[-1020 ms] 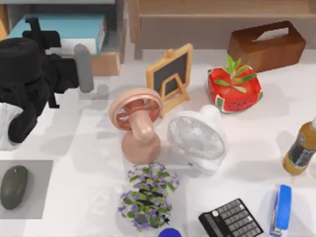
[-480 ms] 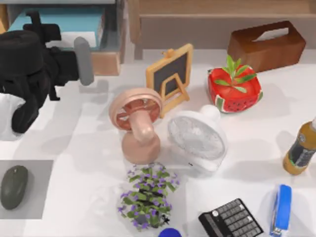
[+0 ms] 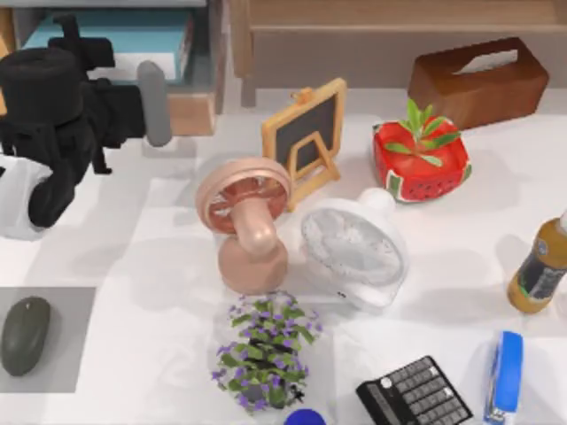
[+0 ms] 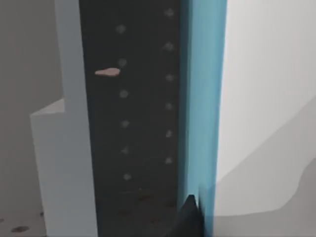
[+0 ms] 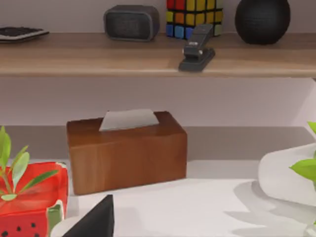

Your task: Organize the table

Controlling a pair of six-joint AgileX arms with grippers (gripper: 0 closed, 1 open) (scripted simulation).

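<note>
The table, a wide white top, spreads under everything, with a wooden shelf along its far edge. Taking the pink fan near the table's middle as the landmark: the white fan lies just beside it on the right, touching or nearly so. The small chalkboard stands on its easel just behind the pink fan, tilted. The purple flower pot sits just in front of the pink fan. The watermelon planter is to the right and farther back, and the wooden tissue box stands behind that, against the shelf. Far right of the pink fan, at the table's edge, is a bottle; in front of it lie a blue stapler and a black calculator. Far left and nearer the front, a mouse rests on a grey pad.

The left gripper hangs to the left of the pink fan and farther back, at the mouth of a shelf compartment holding a teal book. One grey finger shows; whether the fingers are parted or closed cannot be told. The left wrist view looks close along a teal edge and a dark speckled panel.

The right wrist view faces the tissue box, with a black stapler, a colour cube, a speaker and a dark ball on the shelf above it.
</note>
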